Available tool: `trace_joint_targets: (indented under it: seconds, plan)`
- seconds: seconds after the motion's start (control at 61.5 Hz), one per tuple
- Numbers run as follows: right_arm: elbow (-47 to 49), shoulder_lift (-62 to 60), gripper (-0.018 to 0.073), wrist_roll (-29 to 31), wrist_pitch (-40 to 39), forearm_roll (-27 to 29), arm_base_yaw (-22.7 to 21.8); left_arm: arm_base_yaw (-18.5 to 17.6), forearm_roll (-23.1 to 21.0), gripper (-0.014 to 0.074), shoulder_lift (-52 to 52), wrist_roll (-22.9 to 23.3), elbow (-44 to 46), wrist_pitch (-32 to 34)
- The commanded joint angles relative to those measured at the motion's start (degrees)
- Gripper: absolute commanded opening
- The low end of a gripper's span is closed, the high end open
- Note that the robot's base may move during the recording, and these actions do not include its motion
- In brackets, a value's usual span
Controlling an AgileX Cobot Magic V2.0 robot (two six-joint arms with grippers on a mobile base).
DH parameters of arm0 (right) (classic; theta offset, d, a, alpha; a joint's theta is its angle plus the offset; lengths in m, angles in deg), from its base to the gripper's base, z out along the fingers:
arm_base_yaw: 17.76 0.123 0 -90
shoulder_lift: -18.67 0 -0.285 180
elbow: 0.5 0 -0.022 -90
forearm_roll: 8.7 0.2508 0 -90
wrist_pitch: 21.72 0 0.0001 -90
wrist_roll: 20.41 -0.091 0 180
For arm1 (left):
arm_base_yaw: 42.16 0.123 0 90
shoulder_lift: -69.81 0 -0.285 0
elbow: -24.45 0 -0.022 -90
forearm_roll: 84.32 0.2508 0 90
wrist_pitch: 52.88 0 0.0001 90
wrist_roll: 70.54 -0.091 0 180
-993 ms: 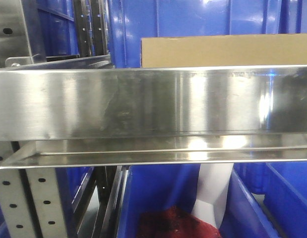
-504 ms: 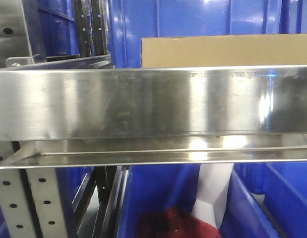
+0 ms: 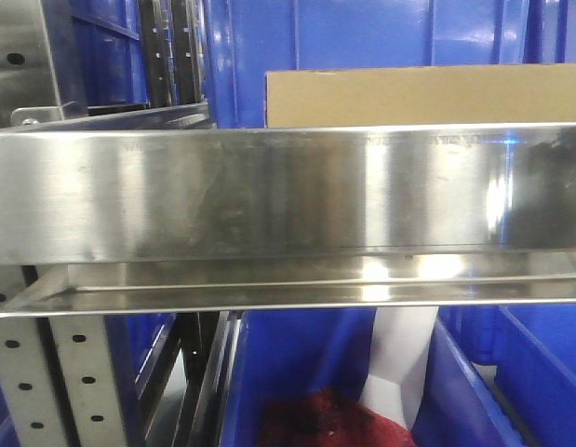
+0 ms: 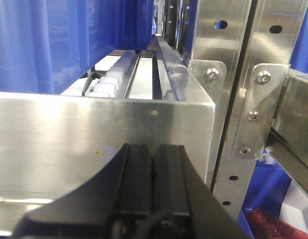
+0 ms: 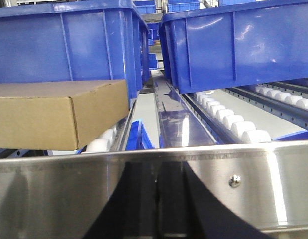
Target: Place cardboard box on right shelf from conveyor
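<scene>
The cardboard box is plain tan and lies on the right shelf behind its broad shiny front lip. In the right wrist view the cardboard box rests on white rollers at the left, free of both grippers. My right gripper is shut and empty, low in front of the shelf lip and right of the box. My left gripper is also shut and empty, close to a steel lip beside a bolted upright. The conveyor is out of view.
Large blue bins stand on the rollers behind and right of the box. More blue bins sit under the shelf, one holding something red. Perforated grey uprights frame the left side.
</scene>
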Motion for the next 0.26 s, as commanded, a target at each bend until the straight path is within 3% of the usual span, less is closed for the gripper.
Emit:
trace_joint_targets:
  seconds: [0.0,0.244]
  plan:
    - [0.3,-1.2,0.0057,0.1,-5.0,0.0,-0.5,-0.3,-0.3,-0.0116,0.7,0.0,-0.5,4.9]
    - [0.3,-1.2,0.0057,0.1,-5.0,0.0,-0.5,-0.3,-0.3,-0.0116,0.7,0.0,-0.5,4.9]
